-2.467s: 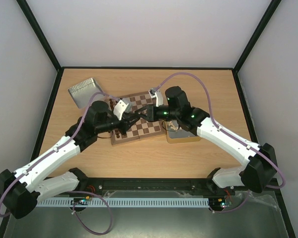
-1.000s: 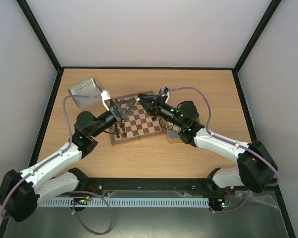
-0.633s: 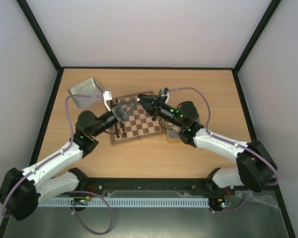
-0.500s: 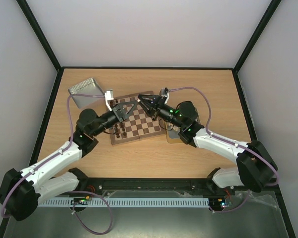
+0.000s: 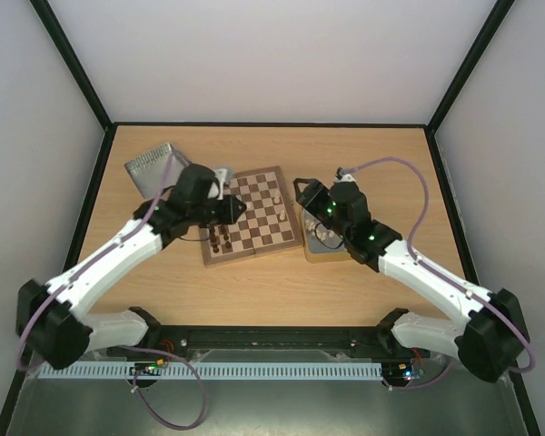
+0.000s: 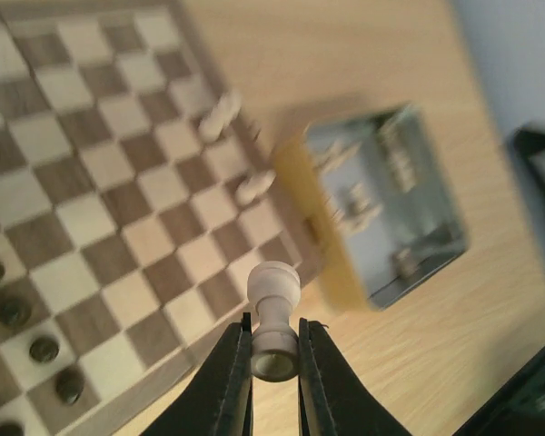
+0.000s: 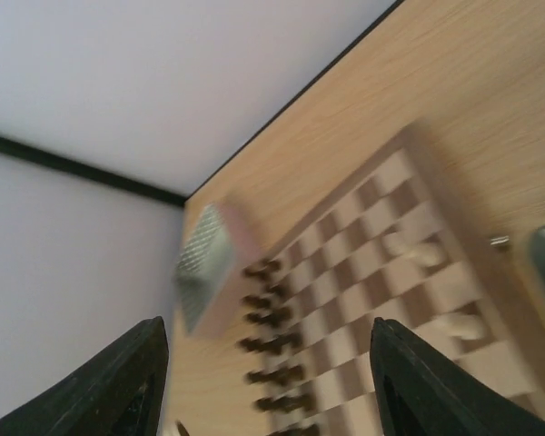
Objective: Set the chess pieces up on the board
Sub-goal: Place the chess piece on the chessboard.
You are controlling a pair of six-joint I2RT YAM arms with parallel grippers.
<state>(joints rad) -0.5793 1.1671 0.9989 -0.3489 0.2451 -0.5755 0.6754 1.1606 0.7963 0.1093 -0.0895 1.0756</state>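
White walls, wooden table; the board lies mid-table, slightly skewed. All places below are given relative to the board

Change: a second ago both grippers meet tip to tip over the board's far edge. Now they are well apart
- the left gripper is clamped narrow on one cream piece, held at one end; which end, cannot tell
- that piece hangs above the board and touches nothing
- the right gripper is spread wide with nothing between its fingers. It sits just off the board's right edge, near the tin there

Reading: looks like a handover from right to left, the right letting go as the left closes. This is judgement only, since the exchange itself is not in the current views

Board state:
- dark pieces stand along the board's left side
- two cream pieces are on squares near the board's right edge; the view is blurred, so upright or not, cannot tell
- more cream ones lie in the tin right of the board
- a second tin sits off the board's far-left corner

For the task: the cream side is barely begun. The left arm has the next piece to set on a free square by the board's right edge, and the right is free to fetch another from the tin
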